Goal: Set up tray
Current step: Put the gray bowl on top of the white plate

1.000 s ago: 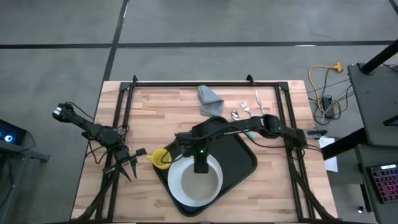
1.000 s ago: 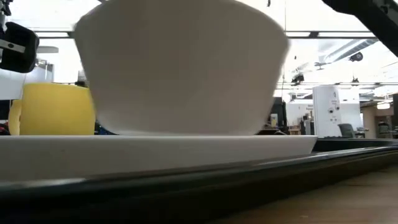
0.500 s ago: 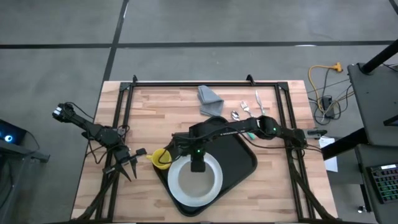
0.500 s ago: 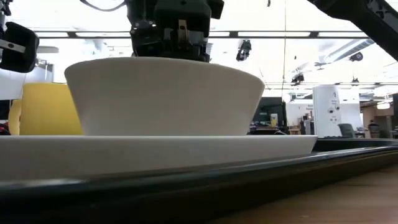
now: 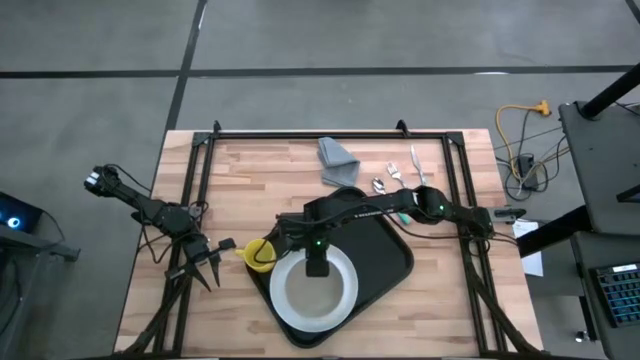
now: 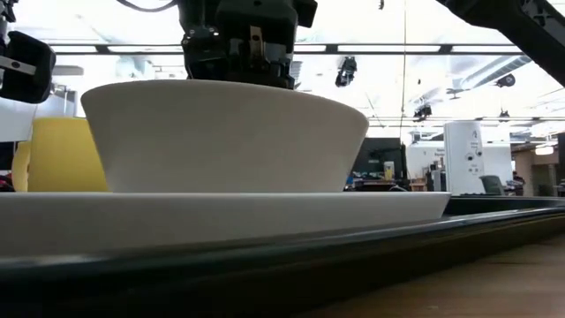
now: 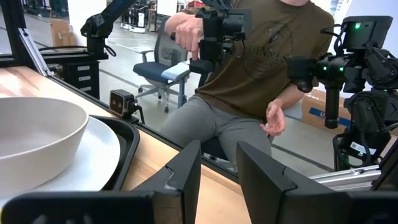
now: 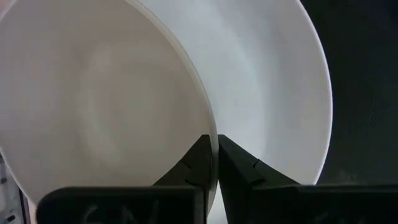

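Observation:
The black tray (image 5: 388, 245) lies askew in the table's middle. A white plate (image 5: 351, 291) rests flat on it, and a white bowl (image 6: 225, 137) stands on the plate by its base. My right gripper (image 8: 214, 157) is over the bowl's far rim and shut on it; the high view shows this gripper (image 5: 316, 267) with its arm reaching in from the right. A yellow cup (image 5: 258, 255) stands at the tray's left edge. My left gripper (image 5: 207, 266) waits open near the table's left side, touching nothing. My right gripper pinches the bowl's rim (image 8: 208, 127) on its far side, one finger (image 8: 198, 158) inside the bowl and the other finger (image 8: 235, 160) outside. It comes from above, pointing down. The bowl stands upright with its base (image 6: 252, 187) on the plate.
A crumpled grey cloth (image 5: 337, 160) and several pieces of cutlery (image 5: 396, 175) lie at the far side of the table. Black frame rails run along the left and right sides. A seated person (image 7: 249, 81) shows beyond the table in the left wrist view.
My right gripper has moved down and a little toward the table's left with the bowl. The bowl, which filled the low view a second ago, now sits lower on the plate with its whole rim showing. The gripper has kept its hold.

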